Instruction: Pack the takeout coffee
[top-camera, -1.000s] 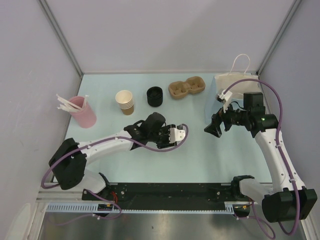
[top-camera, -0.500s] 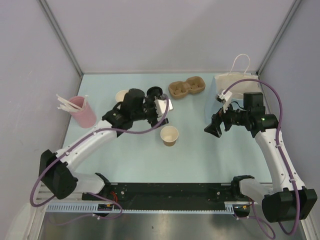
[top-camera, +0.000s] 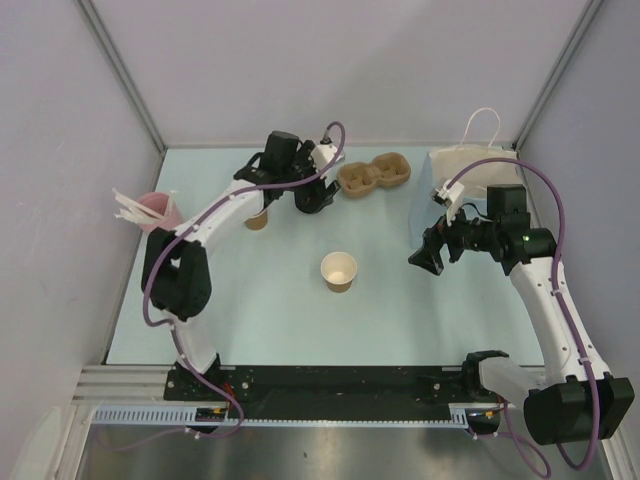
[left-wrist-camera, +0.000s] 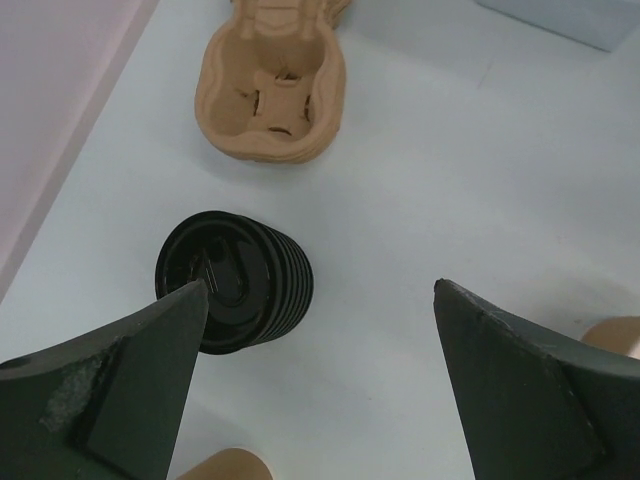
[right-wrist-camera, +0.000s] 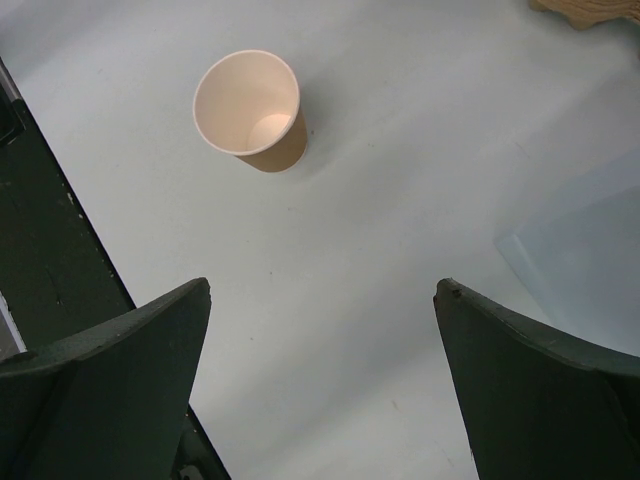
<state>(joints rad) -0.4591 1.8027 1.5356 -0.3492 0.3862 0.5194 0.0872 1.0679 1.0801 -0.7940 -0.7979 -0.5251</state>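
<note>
The takeout coffee cup (top-camera: 339, 271) stands upright on the bare middle of the bench (top-camera: 250, 310), mouth up and cream-white inside, well apart from both arms. The left gripper (top-camera: 312, 193) is stretched to the far side of the bench, and from above it covers nearly all of what lies beneath it. Its wrist camera shows its jaws wide apart with nothing between them, and below them a stack of black lids (left-wrist-camera: 235, 280) standing upright, its near edge hidden behind the left finger. Beyond the lids sits a pulp cup carrier (top-camera: 374, 175), cut off at the top of the wrist view. Two tan patches at the bottom and right edges of that view are too cropped to name. The left arm crosses the stack of nested tan cups (top-camera: 257, 217), so only its lower part shows from above. The arm's elbow also hides the base of the pink cup of stirrers (top-camera: 152, 208). The right gripper (top-camera: 428, 252) hangs above the bench on the right, jaws spread wide and holding nothing, with the coffee cup ahead of it and beyond its left finger in its own camera. Behind that arm a white paper bag (top-camera: 478, 160) with a loop handle is partly screened. A pale bluish sheet beside it is hard to make out.
</note>
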